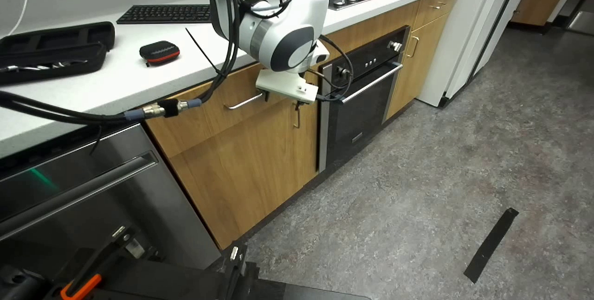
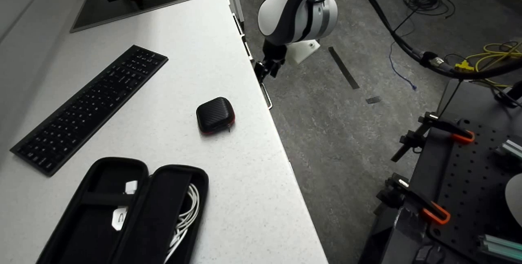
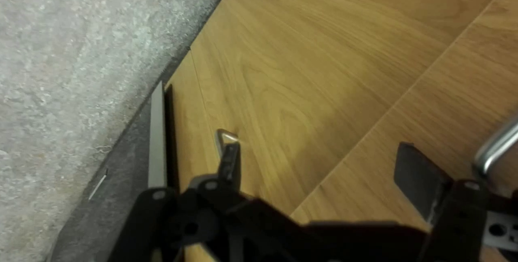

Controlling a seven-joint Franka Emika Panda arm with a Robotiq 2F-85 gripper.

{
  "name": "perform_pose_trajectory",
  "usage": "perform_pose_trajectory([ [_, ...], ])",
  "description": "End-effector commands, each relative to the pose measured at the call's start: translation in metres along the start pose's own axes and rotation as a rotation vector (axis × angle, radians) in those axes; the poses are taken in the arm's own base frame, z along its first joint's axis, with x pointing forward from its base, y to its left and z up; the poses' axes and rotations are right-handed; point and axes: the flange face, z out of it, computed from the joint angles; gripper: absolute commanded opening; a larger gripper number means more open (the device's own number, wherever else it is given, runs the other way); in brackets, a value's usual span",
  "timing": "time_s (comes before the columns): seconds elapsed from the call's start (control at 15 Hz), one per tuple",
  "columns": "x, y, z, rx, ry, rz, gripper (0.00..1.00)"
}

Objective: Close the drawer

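The drawer [image 1: 199, 119] has a light oak front and a silver bar handle [image 1: 244, 101]. Its front looks level with the cabinet door below, and its inner walls are hidden. In an exterior view the handle [image 2: 266, 96] sticks out past the counter edge. My gripper [image 1: 282, 101] is at the drawer's far end, below the counter top; it also shows in an exterior view [image 2: 268, 69]. In the wrist view my gripper [image 3: 317, 148] is open and empty over the seam between drawer front [image 3: 364, 185] and door. One finger is beside the drawer handle [image 3: 497, 146]. I cannot tell contact.
The cabinet door [image 1: 250, 175] has an upright handle [image 1: 297, 117] near a finger. A black oven [image 1: 366, 100] with a bar handle stands beside it. A steel dishwasher [image 1: 116, 188] is on the near side. The counter [image 2: 244, 166] overhangs, with a keyboard [image 2: 94, 105] and cases on it.
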Motion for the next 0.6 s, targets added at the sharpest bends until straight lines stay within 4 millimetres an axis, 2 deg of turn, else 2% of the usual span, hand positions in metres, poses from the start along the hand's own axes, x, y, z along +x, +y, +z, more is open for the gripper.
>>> perform_pose_trajectory([
  [0.0,0.022,-0.022,0.023,0.072,0.03,-0.039,1.0],
  [0.2,0.012,-0.011,0.023,0.064,-0.027,-0.062,1.0],
  [0.27,0.008,-0.002,0.014,0.027,0.0,-0.049,1.0],
  [0.53,0.009,-0.001,0.014,0.033,-0.012,-0.049,1.0],
])
